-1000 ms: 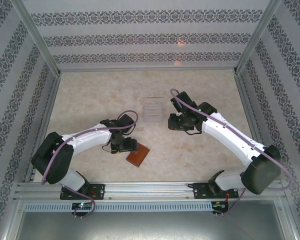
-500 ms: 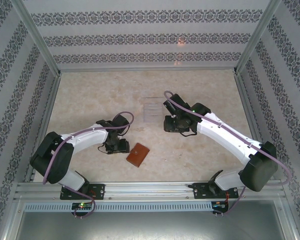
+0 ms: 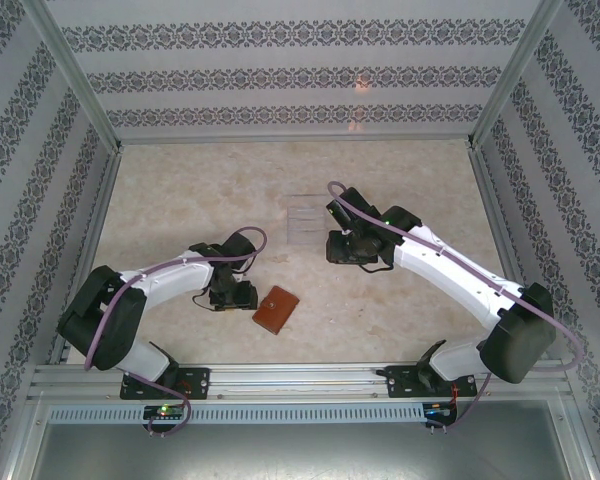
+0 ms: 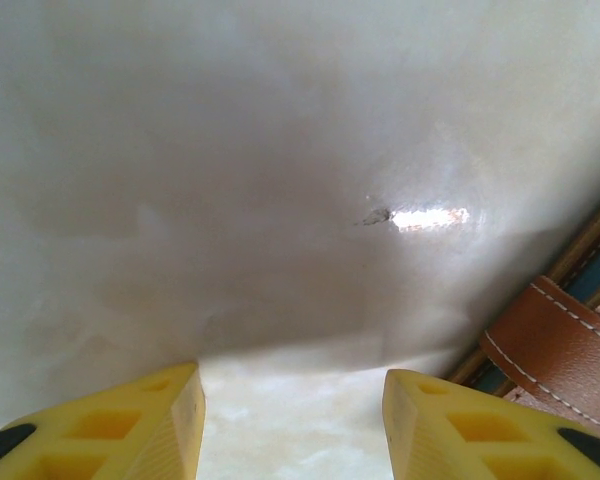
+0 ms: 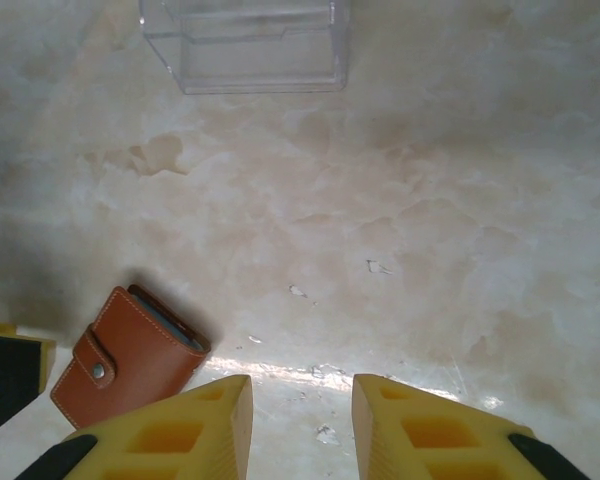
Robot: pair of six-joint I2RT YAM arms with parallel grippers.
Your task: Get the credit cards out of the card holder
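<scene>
Left pincer [image 4: 292, 420] has drawn off the card holder [image 3: 277, 309], now just beside, spread empty

High rear overhead view, both wrist views low over table [image 5: 430, 200], sharing card holder [image 5: 130, 355]

Left wrist view: the card holder [image 4: 565, 370] is running off the right edge, with only a strap and a corner showing. Right wrist view: the top edge is cutting the clear box [image 5: 245, 45], and the left edge is cropping my left gripper [image 5: 8, 372]. The card holder is lying closed there, so its inside is hiding from me. From above, the box is showing too faintly for detail.
</scene>
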